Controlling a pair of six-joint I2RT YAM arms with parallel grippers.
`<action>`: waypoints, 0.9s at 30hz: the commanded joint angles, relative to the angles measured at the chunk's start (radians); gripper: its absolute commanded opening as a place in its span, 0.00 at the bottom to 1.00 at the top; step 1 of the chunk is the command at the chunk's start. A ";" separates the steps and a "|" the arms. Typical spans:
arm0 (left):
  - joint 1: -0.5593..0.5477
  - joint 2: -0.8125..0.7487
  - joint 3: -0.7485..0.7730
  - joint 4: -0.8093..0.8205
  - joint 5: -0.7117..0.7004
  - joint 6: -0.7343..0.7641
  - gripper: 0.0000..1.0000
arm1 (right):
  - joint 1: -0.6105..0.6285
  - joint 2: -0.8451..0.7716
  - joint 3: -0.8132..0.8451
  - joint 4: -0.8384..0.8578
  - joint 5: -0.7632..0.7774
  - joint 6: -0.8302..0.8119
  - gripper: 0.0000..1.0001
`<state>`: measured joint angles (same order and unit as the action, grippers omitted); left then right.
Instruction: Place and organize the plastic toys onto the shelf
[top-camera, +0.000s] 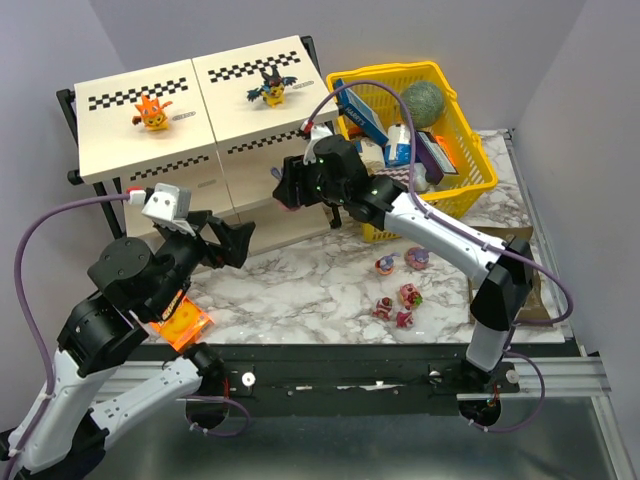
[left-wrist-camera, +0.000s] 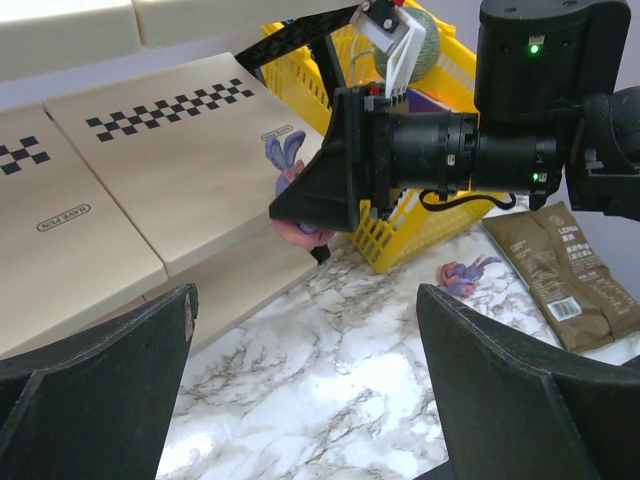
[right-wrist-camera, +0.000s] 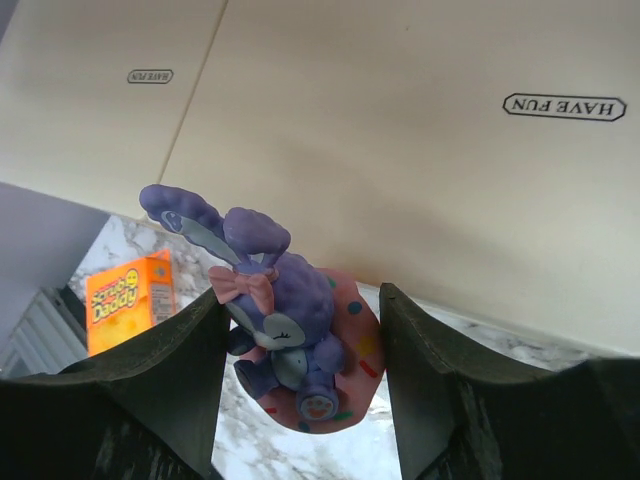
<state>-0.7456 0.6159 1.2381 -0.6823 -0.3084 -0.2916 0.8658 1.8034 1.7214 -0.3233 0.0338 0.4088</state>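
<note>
- Overhead, the orange figurine (top-camera: 152, 113) and the black-and-yellow winged figurine (top-camera: 270, 88) stand on top of the shelf (top-camera: 110, 150), one on each panel.
- The right gripper (top-camera: 290, 186) is at the shelf's front by the middle tier. The left gripper (top-camera: 236, 240) hangs nearby, spread.
- Five small figurines (top-camera: 410, 295) lie on the marble table (top-camera: 300, 290), near the yellow basket (top-camera: 470, 150).
- From the left wrist, its fingers (left-wrist-camera: 100, 380) stand wide apart with nothing between them. Beyond them, the right gripper holds a purple bunny-eared figurine (left-wrist-camera: 287, 160) at the panel's edge.
- From the right wrist, the fingers (right-wrist-camera: 170, 390) pinch that bunny by its pink base, close to the beige panel. An orange Scrub Daddy packet (right-wrist-camera: 125, 300) lies on the marble.
</note>
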 joint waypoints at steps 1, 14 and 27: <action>0.000 0.030 0.023 0.015 -0.064 0.019 0.99 | -0.042 0.040 0.075 0.073 -0.020 -0.005 0.04; 0.000 0.001 -0.042 0.102 -0.104 0.026 0.99 | -0.053 0.014 -0.043 0.251 0.072 -0.018 0.04; -0.001 0.021 -0.046 0.090 -0.086 0.037 0.99 | -0.039 0.086 -0.036 0.383 0.215 -0.060 0.05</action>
<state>-0.7464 0.6407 1.2018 -0.6075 -0.3763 -0.2649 0.8185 1.8591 1.6611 -0.0391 0.1688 0.3870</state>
